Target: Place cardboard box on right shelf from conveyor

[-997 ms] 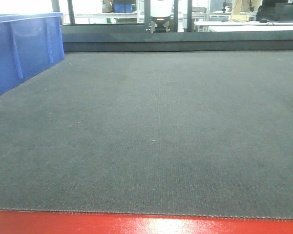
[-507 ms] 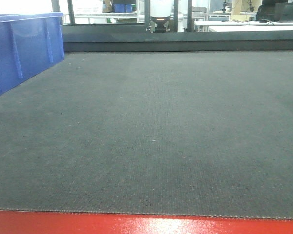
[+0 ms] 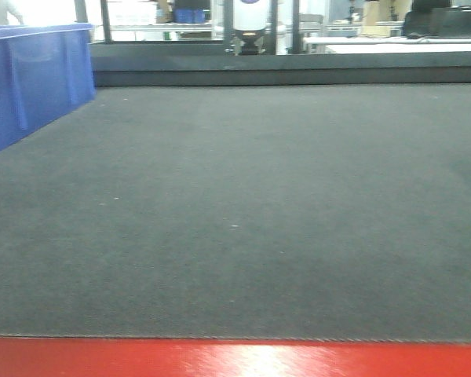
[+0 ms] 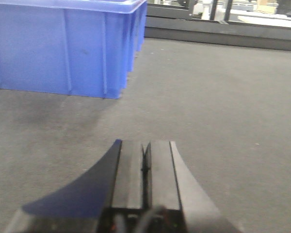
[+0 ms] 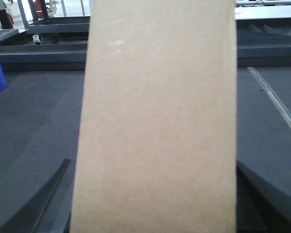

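The right gripper clamps the box: a dark finger shows on each side, pressed to its long faces. I judge the step to be the carry to the shelf, which no view shows. To do it well, keep the squeeze even on both faces, hold the box steady so it cannot pivot in the grip, lift it clear before swinging right, and present it upright.

The box fills the gap between the fingers and stands up across them. Its long axis runs upright and its upper end points up out of view. Whether its underside touches the belt is hidden.

The left gripper is closed on nothing, fingers together, low over the belt. The bin is ahead and to their left.
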You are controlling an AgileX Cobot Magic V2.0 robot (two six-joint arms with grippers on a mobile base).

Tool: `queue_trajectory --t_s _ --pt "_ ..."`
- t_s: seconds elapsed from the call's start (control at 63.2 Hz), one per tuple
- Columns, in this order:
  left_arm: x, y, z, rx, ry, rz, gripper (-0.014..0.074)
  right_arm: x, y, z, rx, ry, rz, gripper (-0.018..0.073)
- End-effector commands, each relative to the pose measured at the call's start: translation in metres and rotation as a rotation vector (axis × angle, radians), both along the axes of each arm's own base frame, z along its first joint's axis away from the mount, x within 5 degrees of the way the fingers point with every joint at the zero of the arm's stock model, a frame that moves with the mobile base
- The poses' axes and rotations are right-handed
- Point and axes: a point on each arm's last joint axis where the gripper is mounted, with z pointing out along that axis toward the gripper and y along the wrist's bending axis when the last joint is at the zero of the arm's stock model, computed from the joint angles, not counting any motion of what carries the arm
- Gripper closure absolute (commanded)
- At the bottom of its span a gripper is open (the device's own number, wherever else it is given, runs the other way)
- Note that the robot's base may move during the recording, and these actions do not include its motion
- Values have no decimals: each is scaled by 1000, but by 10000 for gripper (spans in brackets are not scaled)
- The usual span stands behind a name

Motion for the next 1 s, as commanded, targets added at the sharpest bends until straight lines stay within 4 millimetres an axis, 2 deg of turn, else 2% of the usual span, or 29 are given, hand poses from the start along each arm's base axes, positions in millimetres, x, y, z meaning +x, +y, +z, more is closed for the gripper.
queue_trajectory --t_s 0.0,0.57,0.982 --pt "-1 1 9 -14 -97 8 715 -1 0 17 -14 -118 -3 356" --pt "-1 1 9 -14 -97 6 715 -1 0 17 -14 -118 -3 356" --pt "-2 -4 9 -18 -96 -75 715 -1 0 17 -14 -118 -3 356"
